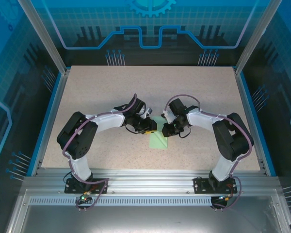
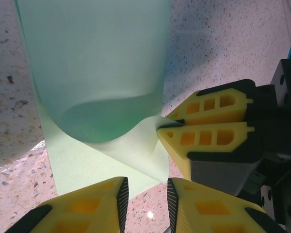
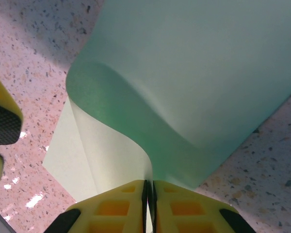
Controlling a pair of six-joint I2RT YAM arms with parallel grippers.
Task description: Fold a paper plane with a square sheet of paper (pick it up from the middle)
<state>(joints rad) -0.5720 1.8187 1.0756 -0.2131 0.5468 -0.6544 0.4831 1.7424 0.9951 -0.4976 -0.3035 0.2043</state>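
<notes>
We note a speckled beige table [image 1: 111, 92]; square sheet of paper [image 1: 158, 141] lies just below frame centre, partly curled up.

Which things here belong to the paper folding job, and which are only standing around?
Belong to the job:
- square sheet of paper, one part curled upward
- right gripper, shut on the sheet's edge
- left gripper, open, close to the sheet

Only standing around:
- table
- blue back wall
- metal rail at the near edge

paper sheet [image 1: 158, 141] | pale mint-green | curled over itself | mid-table [image 1: 111, 97]
</notes>
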